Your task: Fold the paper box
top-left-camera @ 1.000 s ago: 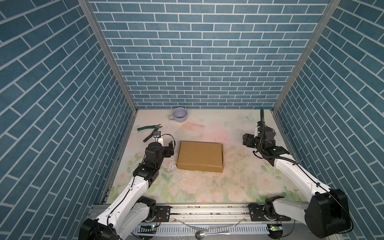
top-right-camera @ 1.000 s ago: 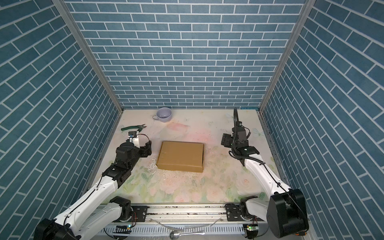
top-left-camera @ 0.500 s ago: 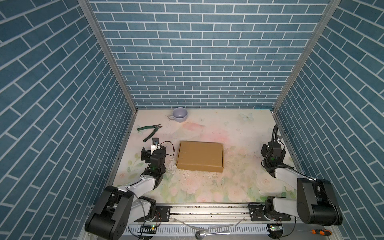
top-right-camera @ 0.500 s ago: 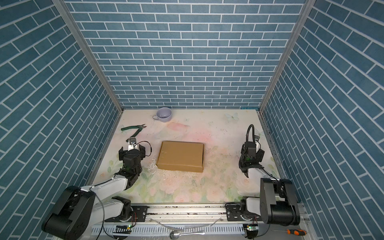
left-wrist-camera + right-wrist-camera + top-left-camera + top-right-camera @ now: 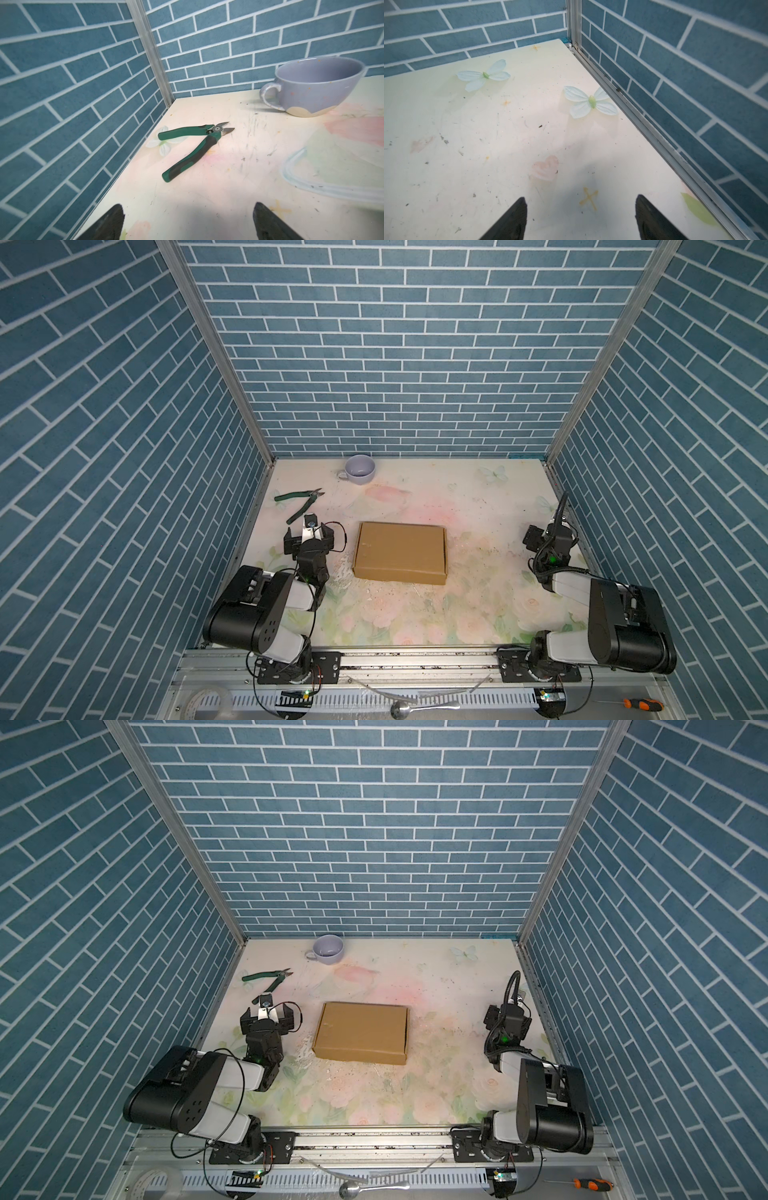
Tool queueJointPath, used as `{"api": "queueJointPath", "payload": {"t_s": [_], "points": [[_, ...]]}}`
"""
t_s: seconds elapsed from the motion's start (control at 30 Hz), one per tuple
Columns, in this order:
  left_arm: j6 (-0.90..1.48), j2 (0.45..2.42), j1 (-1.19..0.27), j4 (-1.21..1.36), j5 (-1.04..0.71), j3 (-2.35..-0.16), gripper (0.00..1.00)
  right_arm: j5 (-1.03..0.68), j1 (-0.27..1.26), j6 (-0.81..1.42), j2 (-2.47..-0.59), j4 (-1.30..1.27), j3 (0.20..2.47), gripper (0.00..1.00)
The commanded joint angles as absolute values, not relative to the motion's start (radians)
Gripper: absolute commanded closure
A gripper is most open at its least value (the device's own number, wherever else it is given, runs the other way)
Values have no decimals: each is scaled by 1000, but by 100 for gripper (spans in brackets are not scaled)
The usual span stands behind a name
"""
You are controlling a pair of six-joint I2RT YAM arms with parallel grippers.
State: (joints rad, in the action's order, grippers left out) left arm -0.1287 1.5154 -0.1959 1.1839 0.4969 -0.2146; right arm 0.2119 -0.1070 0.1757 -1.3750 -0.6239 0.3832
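The paper box [image 5: 401, 551] [image 5: 361, 1031] is plain brown cardboard, lying flat and closed in the middle of the floral table in both top views. No gripper touches it. My left gripper [image 5: 309, 533] [image 5: 268, 1017] rests to the box's left, apart from it, pointing at the back wall. In the left wrist view it [image 5: 187, 205] is open, with only bare table between the fingertips. My right gripper [image 5: 548, 537] [image 5: 507, 1017] sits near the right wall, far from the box. It [image 5: 580, 198] is open and empty too. Neither wrist view shows the box.
A lilac cup [image 5: 360, 468] [image 5: 318, 85] stands at the back wall. Green-handled cutters [image 5: 299, 502] [image 5: 193, 149] lie just beyond my left gripper. Blue brick walls close in three sides. A metal rail [image 5: 654, 135] runs beside my right gripper. A screwdriver [image 5: 640, 702] lies off the table in front.
Both arms have pulled back from the box and folded down toward the near corners. The left jaws have spread wider. The box has not moved.
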Motion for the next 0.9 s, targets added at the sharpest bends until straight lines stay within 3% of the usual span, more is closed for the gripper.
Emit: {"api": "queueJointPath", "payload": {"t_s": [0.0,0.43,0.57,0.63,0.87], "points": [[-138,1541,-183,1244,416,-213,2,135,-118,187,-1420,-826,343,18],[-146,1579,-179,1251,408,-229,1,113,-114,167,-1427,-903,315,18],[-143,1574,-179,1211,416,-245,0,51,-108,142,-1552,-1133,262,18],[-143,1574,-180,1211,418,-247,0,67,-107,144,-1511,-1026,282,18],[-121,1562,-168,1121,423,-285,0,67,-94,127,-1539,-1040,301,18]]}}
